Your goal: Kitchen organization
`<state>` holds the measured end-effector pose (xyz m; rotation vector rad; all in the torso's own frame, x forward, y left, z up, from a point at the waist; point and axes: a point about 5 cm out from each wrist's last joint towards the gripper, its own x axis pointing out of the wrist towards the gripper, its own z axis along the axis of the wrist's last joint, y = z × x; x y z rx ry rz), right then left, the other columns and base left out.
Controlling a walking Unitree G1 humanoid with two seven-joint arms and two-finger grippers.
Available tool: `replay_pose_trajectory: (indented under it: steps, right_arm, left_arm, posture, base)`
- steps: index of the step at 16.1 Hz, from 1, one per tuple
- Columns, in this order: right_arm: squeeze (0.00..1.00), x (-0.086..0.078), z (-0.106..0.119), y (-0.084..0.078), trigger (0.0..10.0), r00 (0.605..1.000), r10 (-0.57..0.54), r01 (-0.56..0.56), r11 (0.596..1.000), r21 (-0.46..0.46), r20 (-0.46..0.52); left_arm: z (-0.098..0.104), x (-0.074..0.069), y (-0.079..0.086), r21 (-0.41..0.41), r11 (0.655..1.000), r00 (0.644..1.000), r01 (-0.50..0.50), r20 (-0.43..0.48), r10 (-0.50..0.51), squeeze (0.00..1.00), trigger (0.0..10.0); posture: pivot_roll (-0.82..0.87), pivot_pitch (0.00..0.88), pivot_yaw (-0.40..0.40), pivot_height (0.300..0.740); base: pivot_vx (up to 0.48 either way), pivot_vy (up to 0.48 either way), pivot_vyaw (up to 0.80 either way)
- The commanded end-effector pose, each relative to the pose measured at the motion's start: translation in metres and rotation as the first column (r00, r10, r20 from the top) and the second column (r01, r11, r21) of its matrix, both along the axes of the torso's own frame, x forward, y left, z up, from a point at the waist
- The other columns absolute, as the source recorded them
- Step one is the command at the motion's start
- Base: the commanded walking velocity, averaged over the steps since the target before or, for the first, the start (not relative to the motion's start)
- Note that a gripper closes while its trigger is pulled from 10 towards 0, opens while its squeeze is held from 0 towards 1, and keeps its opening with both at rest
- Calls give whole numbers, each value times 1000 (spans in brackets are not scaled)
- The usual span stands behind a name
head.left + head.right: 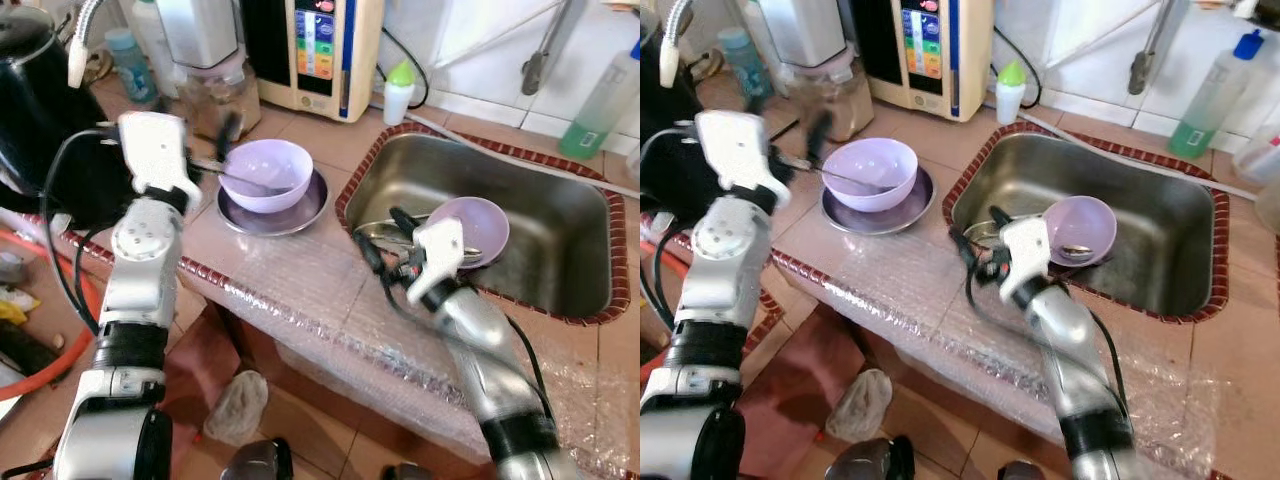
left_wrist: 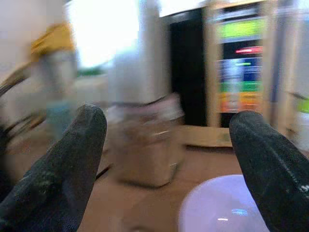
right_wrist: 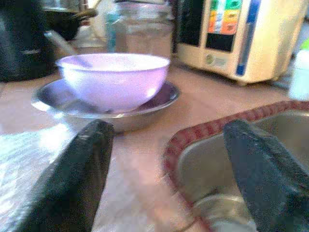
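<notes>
A lilac bowl (image 1: 266, 172) with a spoon (image 1: 245, 183) in it sits on a steel plate (image 1: 300, 214) on the tiled counter. A second lilac bowl (image 1: 476, 228) lies tilted in the steel sink (image 1: 560, 250) over other steel dishes. My left gripper (image 1: 215, 148) hovers just left of the counter bowl, blurred, its fingers (image 2: 63, 164) spread wide and empty. My right gripper (image 1: 383, 232) is open at the sink's left rim, pointing toward the counter bowl (image 3: 113, 77), with nothing between its fingers (image 3: 72, 183).
Behind the bowl stand a jar (image 1: 215, 95) and a cream microwave oven (image 1: 320, 45). A black kettle (image 1: 40, 120) is at the far left. A green-capped bottle (image 1: 398, 92) and a soap bottle (image 1: 600, 100) flank the sink. Bubble wrap (image 1: 300, 290) covers the counter's front edge.
</notes>
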<state>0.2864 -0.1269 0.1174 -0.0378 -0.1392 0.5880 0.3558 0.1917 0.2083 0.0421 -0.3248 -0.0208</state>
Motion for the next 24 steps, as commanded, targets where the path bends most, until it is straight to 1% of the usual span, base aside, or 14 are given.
replay_pose_trajectory:
  steps: [1, 2, 4, 6, 7, 8, 9, 10, 11, 12, 13, 15, 18, 24]
  right_arm:
    - [1000, -3, 5, 1, 10000, 1000, 19, -19, 1000, 0, 3]
    - [0, -10, 4, 1, 10000, 1000, 22, -22, 1000, -11, -8]
    - [0, -21, 5, 4, 10000, 998, 49, -49, 999, -17, -43]
    - [0, -31, 9, 14, 10000, 992, 112, -113, 994, -5, -58]
    - [0, -38, 14, 21, 10000, 984, 169, -169, 986, 5, -64]
    - [0, -41, 17, 25, 10000, 978, 196, -196, 981, 8, -64]
    - [0, -44, 20, 28, 10000, 976, 211, -211, 977, 8, -62]
    - [0, -49, 28, 31, 10000, 973, 222, -222, 975, 8, -59]
    - [0, -50, 32, 32, 10000, 973, 223, -223, 975, 9, -57]
    - [0, -50, 35, 33, 10000, 973, 226, -226, 974, 10, -50]
    - [0, -51, 38, 34, 10000, 972, 229, -229, 973, 11, -51]
    - [0, -51, 46, 38, 10000, 967, 253, -252, 967, 20, -38]
    - [0, -48, 60, 42, 10000, 952, 306, -305, 951, 44, -20]
    - [0, -40, 61, 42, 10000, 954, 301, -300, 954, 22, -14]
  left_arm:
    - [2, 3, 4, -39, 999, 999, -30, -11, 30, 1000, 10000]
    - [0, 4, 11, -95, 993, 997, -76, -35, 73, 1000, 10000]
    - [-6, 8, 20, -193, 972, 989, -131, -94, 115, 1000, 10000]
    - [-13, 12, 22, -279, 949, 983, -144, -148, 105, 1000, 10000]
    - [-17, 15, 20, -320, 938, 981, -136, -177, 81, 937, 10000]
    - [-19, 17, 19, -341, 931, 979, -131, -192, 68, 416, 10000]
    - [-21, 19, 16, -365, 924, 977, -115, -208, 40, 0, 10000]
    - [-24, 22, 8, -429, 899, 974, -82, -225, -18, 0, 10000]
    - [-26, 24, 3, -464, 884, 971, -60, -233, -57, 0, 10000]
    - [-28, 26, -4, -523, 851, 965, -41, -242, -102, 0, 2824]
    - [-29, 28, -6, -551, 834, 961, -35, -248, -123, 0, 0]
    - [-27, 30, -7, -573, 820, 959, -24, -244, -143, 0, 0]
    - [-24, 32, -4, -582, 813, 959, -12, -237, -156, 0, 0]
    - [-24, 32, 4, -599, 799, 956, -52, -260, -132, 0, 0]
  posture:
    - [-56, 102, 44, 740]
    - [-68, 118, 33, 740]
    - [-85, 137, 19, 740]
    - [-101, 157, 5, 740]
    - [-104, 166, -2, 740]
    - [-109, 171, -6, 740]
    - [-118, 180, -10, 740]
    - [-127, 187, -15, 740]
    - [-134, 191, -18, 740]
    - [-136, 191, -18, 740]
    - [-137, 190, -17, 740]
    - [-137, 190, -17, 740]
    - [-126, 171, -10, 740]
    - [-109, 150, -7, 740]
  base:
    - [0, 0, 0]
    - [0, 0, 0]
    - [0, 0, 0]
    - [0, 0, 0]
    - [0, 0, 0]
    - [0, 0, 0]
    - [0, 0, 0]
    - [0, 0, 0]
    - [0, 0, 0]
    - [0, 0, 0]
    - [0, 0, 0]
    - [0, 0, 0]
    - [0, 0, 0]
    - [0, 0, 0]
